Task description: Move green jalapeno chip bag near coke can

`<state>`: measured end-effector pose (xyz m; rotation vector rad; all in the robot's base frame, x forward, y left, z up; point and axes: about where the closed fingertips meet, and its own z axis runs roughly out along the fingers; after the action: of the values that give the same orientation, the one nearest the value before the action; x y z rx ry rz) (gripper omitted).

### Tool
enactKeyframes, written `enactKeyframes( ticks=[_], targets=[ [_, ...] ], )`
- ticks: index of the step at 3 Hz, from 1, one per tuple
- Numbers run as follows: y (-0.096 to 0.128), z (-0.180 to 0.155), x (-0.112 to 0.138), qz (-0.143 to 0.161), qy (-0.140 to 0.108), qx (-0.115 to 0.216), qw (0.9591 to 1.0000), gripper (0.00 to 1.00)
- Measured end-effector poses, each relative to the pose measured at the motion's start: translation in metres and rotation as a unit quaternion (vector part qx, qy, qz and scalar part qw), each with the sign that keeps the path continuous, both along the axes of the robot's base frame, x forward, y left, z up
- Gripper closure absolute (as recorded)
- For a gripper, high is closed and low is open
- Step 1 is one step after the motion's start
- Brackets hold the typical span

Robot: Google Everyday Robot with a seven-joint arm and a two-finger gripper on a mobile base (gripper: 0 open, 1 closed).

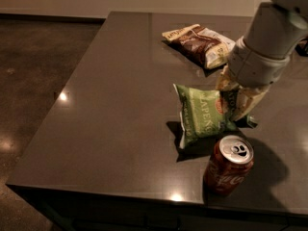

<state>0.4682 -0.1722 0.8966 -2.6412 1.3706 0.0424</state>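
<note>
The green jalapeno chip bag (199, 113) hangs tilted above the front right part of the desk (120, 105), with its printed face turned toward my camera and its shadow dark on the surface beneath it. I see the gripper (236, 104) at the bag's right edge, and its jaws are clamped on that edge. The arm's pale wrist rises from there toward the upper right corner of my view. I cannot tell whether the bag's lowest corner touches the desk. The coke can (228, 165) stands upright near the desk's front edge, just below and slightly right of the bag, with its silver top and pull tab facing up. The bag's lower edge sits close to the can's rim. A brown-and-cream chip bag (199, 44) lies flat farther back on the desk, well apart from the can.
</note>
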Motion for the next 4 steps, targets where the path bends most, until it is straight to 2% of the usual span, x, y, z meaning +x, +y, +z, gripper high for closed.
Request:
enactKeyframes(
  ticks=[1, 2, 3, 4],
  targets=[
    [-0.012, -0.003, -0.020, 0.016, 0.007, -0.006, 0.9998, 0.83],
    [-0.021, -0.004, -0.027, 0.019, 0.014, -0.007, 0.9997, 0.60],
    [-0.028, -0.005, -0.025, 0.013, 0.018, -0.001, 0.9998, 0.36],
    [-0.025, -0.005, -0.020, 0.012, 0.008, 0.002, 0.9999, 0.13]
  ],
)
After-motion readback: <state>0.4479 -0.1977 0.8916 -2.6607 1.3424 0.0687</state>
